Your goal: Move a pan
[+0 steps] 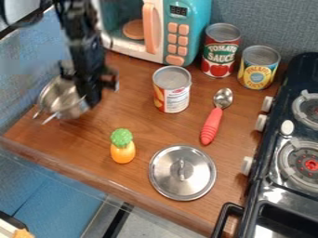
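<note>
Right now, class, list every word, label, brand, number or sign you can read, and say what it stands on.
"TOMATO SAUCE": on the red and green can.
"PINEAPPLE": on the yellow-labelled can; the line beneath is too small to read.
Too small to read: the print on the white-labelled can and the digits on the microwave display.
</note>
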`<control>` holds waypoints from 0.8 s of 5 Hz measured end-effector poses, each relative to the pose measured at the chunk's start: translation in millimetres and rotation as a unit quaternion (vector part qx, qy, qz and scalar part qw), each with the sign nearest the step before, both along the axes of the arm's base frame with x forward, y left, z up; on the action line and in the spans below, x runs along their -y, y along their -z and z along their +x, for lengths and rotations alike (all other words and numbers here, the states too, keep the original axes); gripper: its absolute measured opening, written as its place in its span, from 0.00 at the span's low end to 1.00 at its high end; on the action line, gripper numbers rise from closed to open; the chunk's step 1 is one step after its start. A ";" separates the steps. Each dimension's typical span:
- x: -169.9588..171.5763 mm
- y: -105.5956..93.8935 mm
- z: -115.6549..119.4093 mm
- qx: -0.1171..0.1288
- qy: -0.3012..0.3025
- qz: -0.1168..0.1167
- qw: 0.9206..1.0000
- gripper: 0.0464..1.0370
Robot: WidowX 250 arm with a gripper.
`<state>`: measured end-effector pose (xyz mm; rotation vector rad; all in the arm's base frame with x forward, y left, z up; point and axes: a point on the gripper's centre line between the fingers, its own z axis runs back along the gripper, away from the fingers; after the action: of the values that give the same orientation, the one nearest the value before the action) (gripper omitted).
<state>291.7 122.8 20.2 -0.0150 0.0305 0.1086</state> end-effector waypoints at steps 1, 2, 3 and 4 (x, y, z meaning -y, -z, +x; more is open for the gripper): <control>0.3 11.4 -12.1 -0.009 -0.001 0.007 1.000 0.03; 0.1 29.7 -21.5 -0.036 0.000 0.015 0.999 0.03; 3.6 39.0 -22.8 -0.049 0.007 0.019 0.999 0.03; 6.2 40.5 -27.1 -0.050 0.009 0.018 0.999 0.07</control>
<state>264.6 116.7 -20.3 0.0260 0.1285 0.0918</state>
